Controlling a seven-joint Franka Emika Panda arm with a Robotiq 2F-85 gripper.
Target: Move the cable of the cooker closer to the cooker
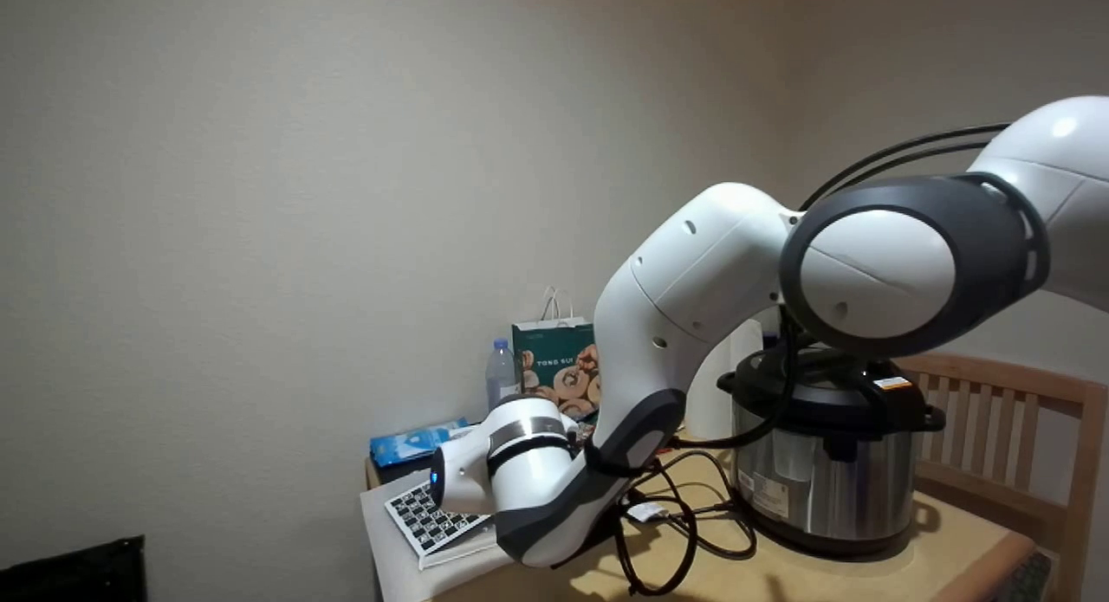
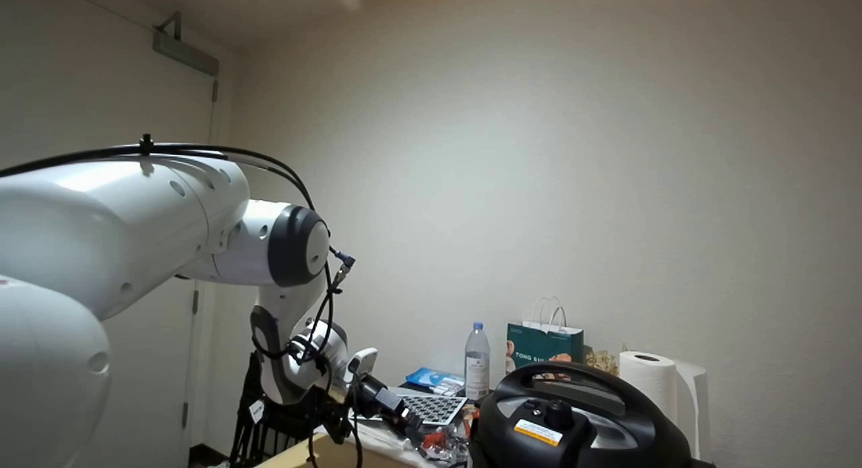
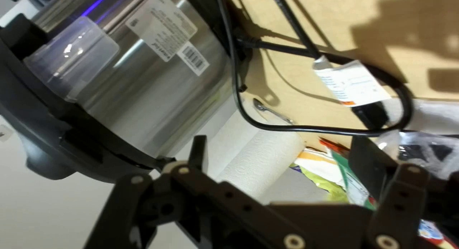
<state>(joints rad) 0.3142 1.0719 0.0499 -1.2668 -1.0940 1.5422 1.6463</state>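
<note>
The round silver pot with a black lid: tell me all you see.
The round, silver, steel-looking pot stands upright on a pale wood-look table, its black lid on. On top are an arched black handle, a black knob and an orange-and-white sticker. Its shiny body, above a black base, bears white printed labels and a clear plastic cup. A thin black cord appears plugged in low on its side.
</note>
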